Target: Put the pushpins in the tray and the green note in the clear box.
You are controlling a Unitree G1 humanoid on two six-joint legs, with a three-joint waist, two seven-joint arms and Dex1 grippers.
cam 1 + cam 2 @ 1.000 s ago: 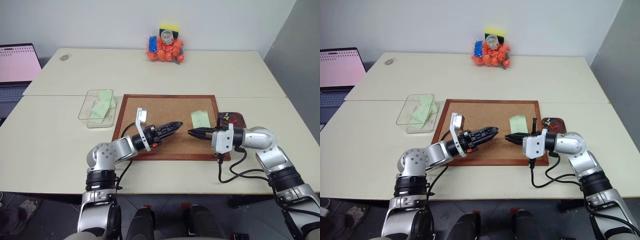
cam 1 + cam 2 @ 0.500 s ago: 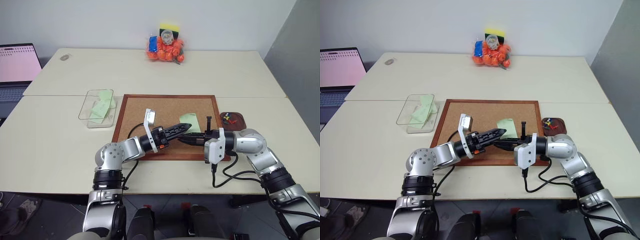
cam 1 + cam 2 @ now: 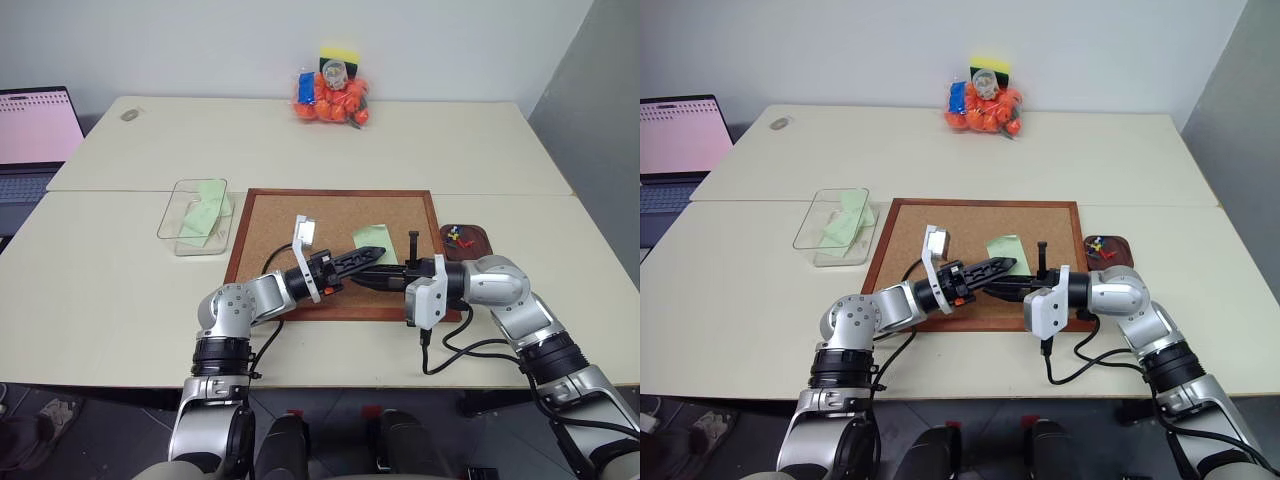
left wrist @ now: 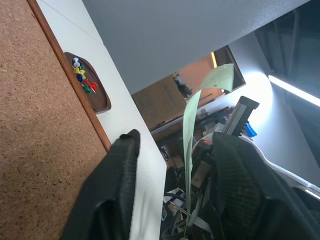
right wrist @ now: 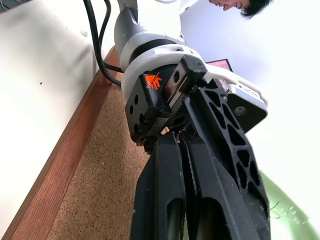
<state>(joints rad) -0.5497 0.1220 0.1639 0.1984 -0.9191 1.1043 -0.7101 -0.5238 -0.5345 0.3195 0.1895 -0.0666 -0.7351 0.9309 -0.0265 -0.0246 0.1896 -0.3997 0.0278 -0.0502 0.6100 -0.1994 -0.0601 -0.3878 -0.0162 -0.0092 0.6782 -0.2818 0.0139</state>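
Head views: right gripper [image 3: 362, 278] clamped on green note [image 3: 368, 236] above corkboard [image 3: 300, 215], left gripper [image 3: 372, 254] meeting it | Left wrist: fingers [image 4: 107, 197] parted around note | Right wrist: closed | Step: handover; next, carry to clear box [image 3: 172, 222].

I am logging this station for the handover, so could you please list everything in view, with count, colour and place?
corkboard: one, red-brown frame, table centre.
green note: one, pale green, lifted over the corkboard, at the tips of both claws.
clear box: one, transparent, left of the corkboard, green slips inside.
tray: one, dark reddish-brown, right of the corkboard.
pushpins: several, red, yellow, blue, green, white, in the tray.
bag of items: one, mostly orange, far table edge.
laptop: one, pink screen, far left.
left claw: black, closing on the note.
right claw: black, shut.
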